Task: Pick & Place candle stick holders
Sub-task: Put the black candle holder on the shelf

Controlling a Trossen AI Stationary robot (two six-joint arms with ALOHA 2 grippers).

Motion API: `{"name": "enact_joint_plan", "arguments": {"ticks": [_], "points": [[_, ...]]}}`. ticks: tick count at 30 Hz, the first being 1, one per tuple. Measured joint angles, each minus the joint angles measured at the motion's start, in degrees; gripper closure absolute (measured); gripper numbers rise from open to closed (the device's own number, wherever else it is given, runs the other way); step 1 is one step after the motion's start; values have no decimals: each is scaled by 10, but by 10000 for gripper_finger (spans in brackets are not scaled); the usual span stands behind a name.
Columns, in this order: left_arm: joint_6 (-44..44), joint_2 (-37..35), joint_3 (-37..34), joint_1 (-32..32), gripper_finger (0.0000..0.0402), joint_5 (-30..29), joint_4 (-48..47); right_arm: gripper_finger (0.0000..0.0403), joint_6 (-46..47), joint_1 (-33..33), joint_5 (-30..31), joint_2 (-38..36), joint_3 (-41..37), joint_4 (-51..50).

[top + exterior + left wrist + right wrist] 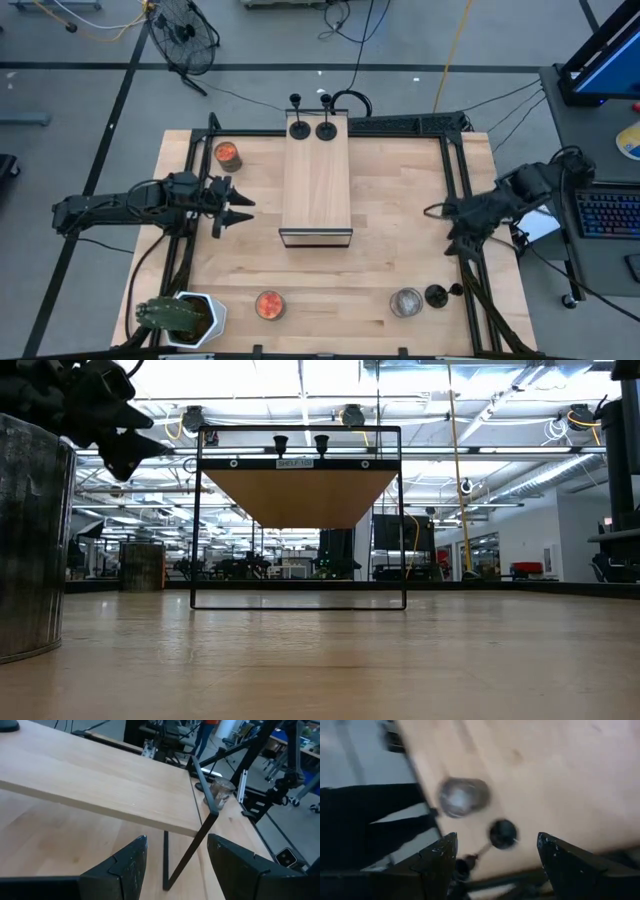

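A: Left gripper [243, 209], fingers parted, nothing between them. Just to its right, the wooden shelf [316, 180]; two matte-black candle stick holders [312, 130] sit at its far end, disc bases, thin stems.

B: Right gripper [455, 243]?

A: Jaws wide, empty, over the table's [390, 260] right edge. A third holder [502, 833] stands upright ahead of its fingers, beside a glass jar [463, 796]. Bare wood between shelf and gripper.

B: Unclear?

A: Right wrist view blurred; stem hard to trace.
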Motion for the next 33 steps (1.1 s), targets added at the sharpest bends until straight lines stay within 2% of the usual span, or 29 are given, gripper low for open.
{"name": "enact_joint_plan", "arguments": {"ticks": [4,12,18,25,33], "points": [[-1,0,0,0,188,3,0,135,75,64,40,14,0,-32],[-6,0,0,0,188,10,0,135,232,208,47,67,0,-24],[-7,0,0,0,188,10,0,135,344,312,104,95,0,-13],[-7,0,0,0,188,10,1,135,400,364,118,128,0,1],[-8,0,0,0,188,10,2,135,402,372,129,157,0,-8]]}}
